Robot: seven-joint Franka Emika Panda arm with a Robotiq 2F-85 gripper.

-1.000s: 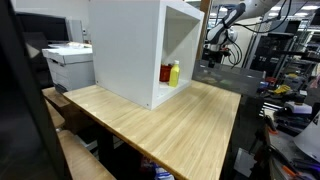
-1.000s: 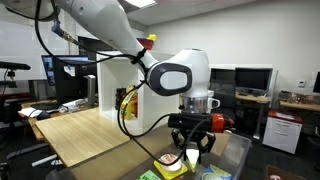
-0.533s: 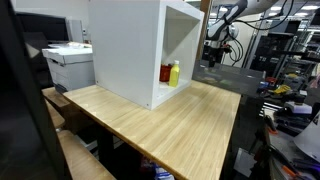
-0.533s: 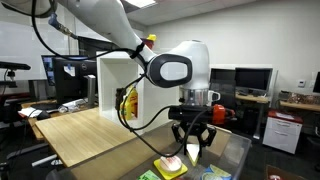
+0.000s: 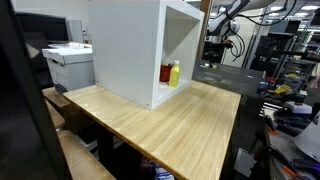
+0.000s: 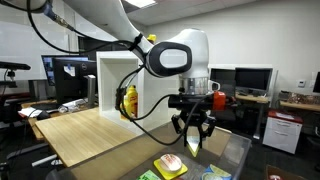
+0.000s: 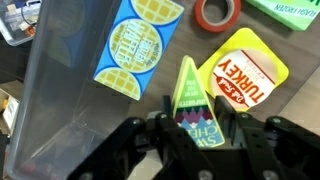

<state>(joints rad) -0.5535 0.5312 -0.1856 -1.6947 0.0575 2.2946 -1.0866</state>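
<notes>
Green cheese wedge (image 7: 190,95) sits right between the gripper's (image 7: 193,135) fingers in the wrist view. They're pinched on its wide end, with the pointy tip sticking out toward 12 o'clock. From the wedge, the yellow turkey pack (image 7: 243,72) is just beside it at about 2 o'clock, the blue waffle box (image 7: 138,45) at 10 o'clock, and the red tape roll (image 7: 217,12) up at 1 o'clock. In an exterior view the gripper hangs clear above the clutter, and the white cabinet (image 6: 112,75) is off at 9 o'clock.
</notes>
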